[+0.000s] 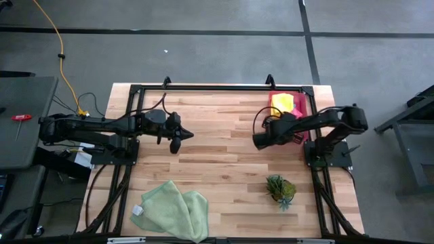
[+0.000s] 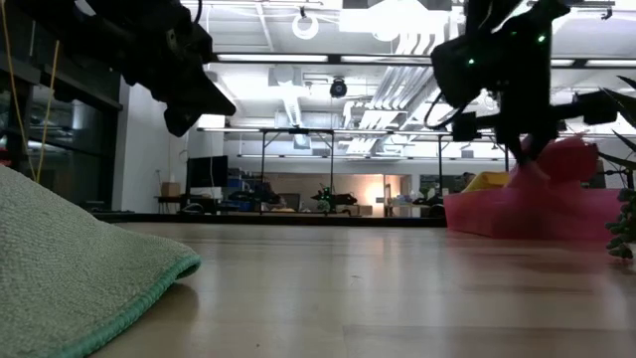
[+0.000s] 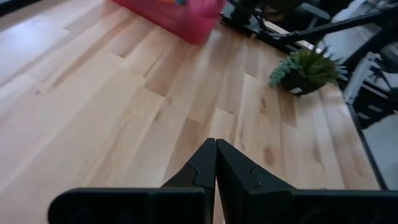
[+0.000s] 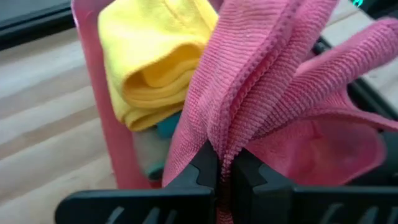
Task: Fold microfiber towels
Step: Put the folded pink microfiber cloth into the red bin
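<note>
A pink tray [image 1: 306, 102] at the table's far right holds a yellow towel [image 4: 149, 68], a teal one [image 4: 166, 127] under it, and a hot pink towel [image 4: 267, 74]. My right gripper [image 4: 225, 165] is over the tray's near end and shut on the pink towel; the low view shows it [image 2: 519, 149] above the tray [image 2: 527, 214]. My left gripper [image 1: 178, 141] hovers shut over the table's middle left, with nothing in it [image 3: 216, 163]. A pale green towel lies rumpled on the table at the near left. My right gripper pinches a bunched ridge of the pink towel [image 4: 225, 134] between its two fingers, with several gathered layers in the pinch. The fingers slant down toward the tray. The cloth fans out from the pinch, and its far part [image 4: 323, 149] still lies in the tray.
A small spiky green plant [image 1: 280, 190] stands at the near right, also seen from the left wrist [image 3: 306, 67]. A black frame [image 1: 217, 87] runs along the table's far edge. Bare wood lies between the arms and in the near middle.
</note>
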`<state>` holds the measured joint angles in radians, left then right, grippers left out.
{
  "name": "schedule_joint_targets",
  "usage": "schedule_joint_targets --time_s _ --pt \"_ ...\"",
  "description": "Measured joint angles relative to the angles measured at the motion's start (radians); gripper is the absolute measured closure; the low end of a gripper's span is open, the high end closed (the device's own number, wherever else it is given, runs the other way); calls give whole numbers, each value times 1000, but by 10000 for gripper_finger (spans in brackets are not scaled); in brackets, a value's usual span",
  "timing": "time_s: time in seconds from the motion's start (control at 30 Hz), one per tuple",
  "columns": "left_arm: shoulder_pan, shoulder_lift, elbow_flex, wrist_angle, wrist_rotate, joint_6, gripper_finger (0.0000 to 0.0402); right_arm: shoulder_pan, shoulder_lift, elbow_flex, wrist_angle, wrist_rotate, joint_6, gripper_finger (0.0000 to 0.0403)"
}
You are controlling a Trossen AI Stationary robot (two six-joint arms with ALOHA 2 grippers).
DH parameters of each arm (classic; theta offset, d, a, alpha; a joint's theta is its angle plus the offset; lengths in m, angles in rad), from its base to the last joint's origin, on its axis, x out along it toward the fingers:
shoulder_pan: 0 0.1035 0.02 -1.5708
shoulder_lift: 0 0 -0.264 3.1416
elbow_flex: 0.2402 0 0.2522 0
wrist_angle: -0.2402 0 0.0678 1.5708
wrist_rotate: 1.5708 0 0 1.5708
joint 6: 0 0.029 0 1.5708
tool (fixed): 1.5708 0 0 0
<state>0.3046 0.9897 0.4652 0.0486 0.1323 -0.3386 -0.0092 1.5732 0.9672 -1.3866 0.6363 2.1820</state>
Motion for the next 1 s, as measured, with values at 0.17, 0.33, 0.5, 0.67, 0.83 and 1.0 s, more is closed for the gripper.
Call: schedule_joint_targets --time_s 0.17,0.33,0.5,0.67,0.83,1.0 --pt "0 0 0 0 17 -2 401 -32 22 0 82 21 2 403" --pt "0 0 0 0 17 -8 401 -44 24 0 137 26 9 403" --pt "0 0 0 0 16 -9 401 -29 24 0 92 -1 17 403" --pt "0 0 0 0 14 -9 402 4 24 0 69 -68 37 403" --pt "0 0 0 0 14 -8 401 23 24 0 64 -102 64 398" --pt "0 0 0 0 14 -8 401 23 24 0 60 -114 69 370"
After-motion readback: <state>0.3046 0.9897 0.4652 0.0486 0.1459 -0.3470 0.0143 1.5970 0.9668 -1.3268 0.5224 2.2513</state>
